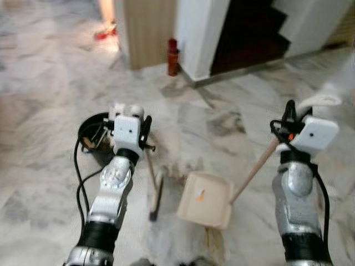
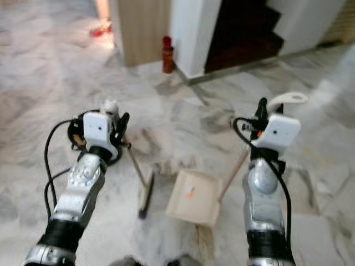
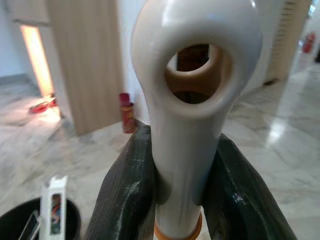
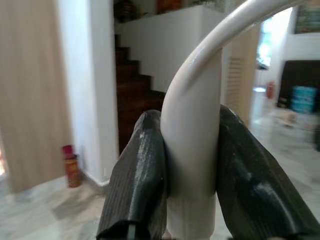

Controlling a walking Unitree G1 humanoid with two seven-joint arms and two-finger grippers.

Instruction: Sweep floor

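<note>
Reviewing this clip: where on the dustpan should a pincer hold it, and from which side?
Grip the dustpan at the white top end of its long handle, coming from the robot's side, as the right pincer does now. The handle slopes up from the floor-resting pan toward the robot, and its narrow shaft fits between the two fingers.

Broom [image 1: 155, 191] is slanting down, wooden stick topped by a white looped cap, dark head resting on the marble floor [image 1: 50, 83]. Just beside it, cream dustpan [image 1: 205, 206] is lying tilted on the floor, its wooden handle rising toward the right.
</note>
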